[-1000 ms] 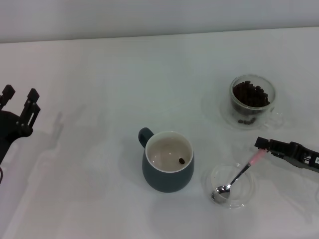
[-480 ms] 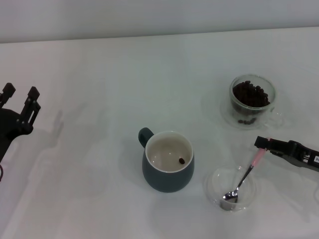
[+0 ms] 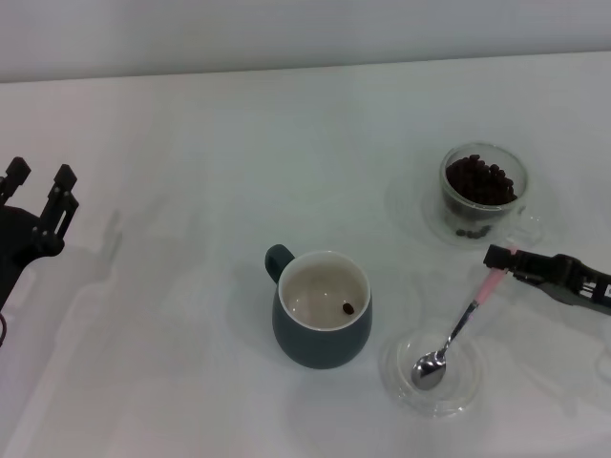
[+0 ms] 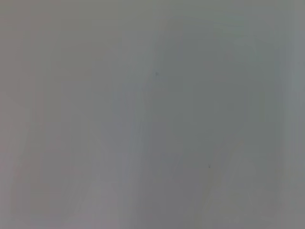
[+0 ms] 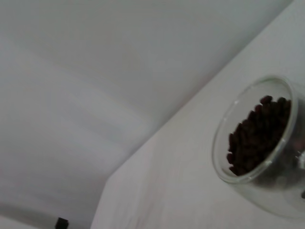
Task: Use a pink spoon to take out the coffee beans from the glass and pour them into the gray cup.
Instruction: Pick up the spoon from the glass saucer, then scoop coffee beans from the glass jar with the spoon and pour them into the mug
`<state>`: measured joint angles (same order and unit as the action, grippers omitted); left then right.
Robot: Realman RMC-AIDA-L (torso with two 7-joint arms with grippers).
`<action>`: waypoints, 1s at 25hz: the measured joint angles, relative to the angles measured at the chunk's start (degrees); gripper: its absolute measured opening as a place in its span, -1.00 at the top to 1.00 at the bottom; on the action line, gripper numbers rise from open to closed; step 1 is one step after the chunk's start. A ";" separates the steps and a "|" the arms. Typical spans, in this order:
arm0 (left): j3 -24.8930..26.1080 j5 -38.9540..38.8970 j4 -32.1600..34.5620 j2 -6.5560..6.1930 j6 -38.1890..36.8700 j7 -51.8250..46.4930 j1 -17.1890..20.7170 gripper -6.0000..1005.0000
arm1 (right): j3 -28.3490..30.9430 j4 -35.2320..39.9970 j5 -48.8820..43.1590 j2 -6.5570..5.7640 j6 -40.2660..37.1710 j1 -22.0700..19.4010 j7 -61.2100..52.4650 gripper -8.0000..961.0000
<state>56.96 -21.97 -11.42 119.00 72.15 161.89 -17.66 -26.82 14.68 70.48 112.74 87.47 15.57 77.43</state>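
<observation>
The right gripper (image 3: 496,259) is closed on the pale end of the pink spoon (image 3: 456,327), whose metal bowl hangs low over the shallow glass dish (image 3: 460,394) on the white table (image 3: 191,143). The gray cup (image 3: 321,310) stands just to the dish's left with one bean inside, and the glass (image 3: 482,194) heaped with coffee beans (image 3: 480,179) sits farther back, near the gripper. The left gripper (image 3: 38,196) is parked at the table's far left, fingers spread apart
</observation>
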 joint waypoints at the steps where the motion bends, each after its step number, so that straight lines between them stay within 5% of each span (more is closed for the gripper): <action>1: 0.00 0.00 0.00 0.00 0.00 0.00 0.00 -0.10 | 0.05 0.09 0.25 -0.08 0.44 0.01 0.00 0.66; 25: 0.00 0.00 0.00 0.11 0.48 0.00 0.24 -0.10 | 4.67 7.16 9.54 -3.74 5.38 1.88 0.34 0.66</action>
<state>56.95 -21.97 -11.42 119.11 72.63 161.89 -17.42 -22.15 21.83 80.02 108.99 92.85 17.45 77.77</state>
